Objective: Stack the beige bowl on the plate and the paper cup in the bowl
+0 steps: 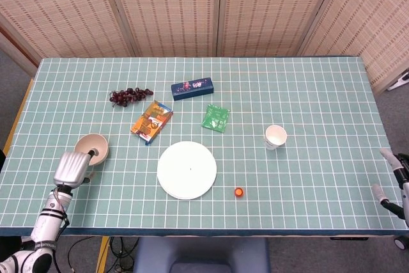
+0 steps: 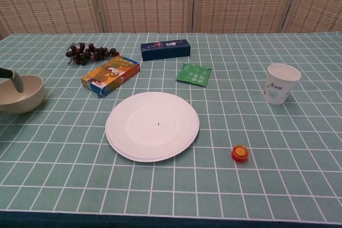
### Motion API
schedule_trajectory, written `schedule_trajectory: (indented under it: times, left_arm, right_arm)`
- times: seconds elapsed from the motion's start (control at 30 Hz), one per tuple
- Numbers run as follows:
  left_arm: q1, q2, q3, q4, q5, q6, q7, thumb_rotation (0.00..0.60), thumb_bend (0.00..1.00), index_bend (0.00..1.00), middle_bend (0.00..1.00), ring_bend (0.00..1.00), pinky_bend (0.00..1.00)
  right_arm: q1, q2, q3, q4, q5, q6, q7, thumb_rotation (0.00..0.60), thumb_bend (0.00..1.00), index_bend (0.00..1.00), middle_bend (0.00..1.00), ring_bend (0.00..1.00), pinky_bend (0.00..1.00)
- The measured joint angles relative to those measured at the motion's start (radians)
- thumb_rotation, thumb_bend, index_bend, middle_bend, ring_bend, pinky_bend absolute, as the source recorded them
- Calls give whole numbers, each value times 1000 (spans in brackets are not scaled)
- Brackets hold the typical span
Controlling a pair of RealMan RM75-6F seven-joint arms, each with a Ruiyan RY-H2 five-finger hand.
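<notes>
On the green table (image 1: 307, 87), left hand's (image 1: 72, 168) fingers (image 2: 15, 81) dip into beige bowl (image 1: 93, 146).

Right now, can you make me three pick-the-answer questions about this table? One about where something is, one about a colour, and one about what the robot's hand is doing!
1. Where is the paper cup?
A. on the table, right of the plate
B. inside the bowl
C. on the plate

2. What colour is the small cap near the plate?
A. blue
B. orange-red
C. white

3. What is the left hand doing?
A. lifting the cup
B. reaching fingers into the beige bowl
C. resting on the plate

Answers: 1 A, the cup stands alone on the cloth. 2 B, it shows orange-red. 3 B, a fingertip dips over the bowl's rim.
</notes>
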State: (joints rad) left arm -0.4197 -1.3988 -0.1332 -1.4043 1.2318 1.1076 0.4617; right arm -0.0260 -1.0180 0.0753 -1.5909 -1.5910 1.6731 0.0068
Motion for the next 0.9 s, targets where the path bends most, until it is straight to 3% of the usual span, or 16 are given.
schedule_trajectory:
  times: [0.53,0.9]
  left_arm:
    - [-45,-64,-3,109,-58,-54,-30,600,251,472,969,897,995]
    - [-52,-72,4,139,-47,-49,-68,600,422,568,970,897,995]
  right_arm:
    - [-3,1,-1,3,7,-3,3,600,291,152,252,188,331]
    - [4,1,0,-2,8,-15,-2,600,292,152,252,188,331]
